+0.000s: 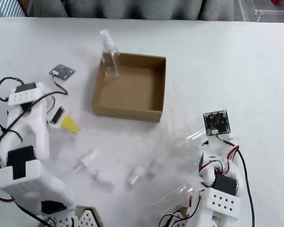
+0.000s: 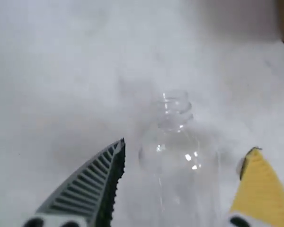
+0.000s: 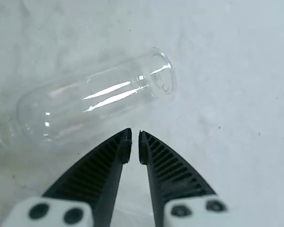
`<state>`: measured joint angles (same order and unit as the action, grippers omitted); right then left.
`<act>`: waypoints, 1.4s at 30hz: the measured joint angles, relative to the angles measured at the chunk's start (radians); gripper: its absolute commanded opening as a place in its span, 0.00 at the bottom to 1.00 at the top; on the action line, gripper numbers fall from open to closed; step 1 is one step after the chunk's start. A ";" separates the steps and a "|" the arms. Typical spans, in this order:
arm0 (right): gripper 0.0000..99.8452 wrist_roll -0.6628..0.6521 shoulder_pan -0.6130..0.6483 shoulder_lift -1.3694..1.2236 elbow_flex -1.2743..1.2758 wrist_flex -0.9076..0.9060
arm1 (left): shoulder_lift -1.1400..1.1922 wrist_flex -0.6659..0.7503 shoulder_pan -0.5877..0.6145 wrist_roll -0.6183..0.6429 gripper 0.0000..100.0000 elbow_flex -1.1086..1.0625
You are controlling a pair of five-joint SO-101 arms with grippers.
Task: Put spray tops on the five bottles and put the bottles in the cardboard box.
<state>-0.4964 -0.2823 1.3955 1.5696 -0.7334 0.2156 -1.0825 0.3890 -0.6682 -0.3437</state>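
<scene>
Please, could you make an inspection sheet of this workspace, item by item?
Surface: white table, plain.
Job's things: cardboard box holds one capped bottle, upright in a corner; loose spray tops lie on the table.
Left wrist camera: small circuit board left of the box.
Grippers: left gripper, jaws open on either side of an uncapped bottle; right gripper, jaws shut, tips beside a lying bottle.
Cables: black cable loops by the left arm; red wires on the right arm.
Surroundings: clear container beyond the table.

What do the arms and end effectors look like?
The left arm and right arm are white with black motors and loose cables. The left end effector has one grey ribbed finger, one yellow; the right end effector, two black ribbed ones.
</scene>
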 measured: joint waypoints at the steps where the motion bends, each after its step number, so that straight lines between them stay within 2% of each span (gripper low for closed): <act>1: 0.02 0.000 0.000 0.000 0.000 0.000 | 0.006 0.009 0.000 0.000 0.36 0.000; 4: 0.02 0.000 0.002 0.000 0.000 0.000 | 0.017 0.023 0.000 0.000 0.35 0.000; 8: 0.02 0.000 0.000 0.000 0.000 0.000 | 0.017 0.023 0.000 0.000 0.27 0.000; 16: 0.02 0.000 0.000 0.000 0.000 0.000 | 0.017 0.023 0.000 0.000 0.01 0.000; 22: 0.02 0.000 0.002 0.000 0.000 0.000 | 0.017 0.003 -0.002 0.002 0.02 0.009; 28: 0.02 0.002 0.002 0.000 0.000 0.000 | 0.017 -0.190 -0.002 0.011 0.02 0.196; 31: 0.02 0.006 0.002 0.000 0.000 0.000 | 0.017 -0.301 0.003 0.098 0.02 0.311; 35: 0.02 0.095 0.061 0.000 -0.003 -0.025 | 0.017 -0.416 0.032 0.169 0.02 0.434; 42: 0.02 0.114 0.230 -0.002 -0.265 -0.269 | 0.017 -0.523 0.166 0.173 0.02 0.574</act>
<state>-0.3828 -0.0522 1.3940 1.3042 -1.0019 0.2325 -1.6057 0.5547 -0.4948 0.2302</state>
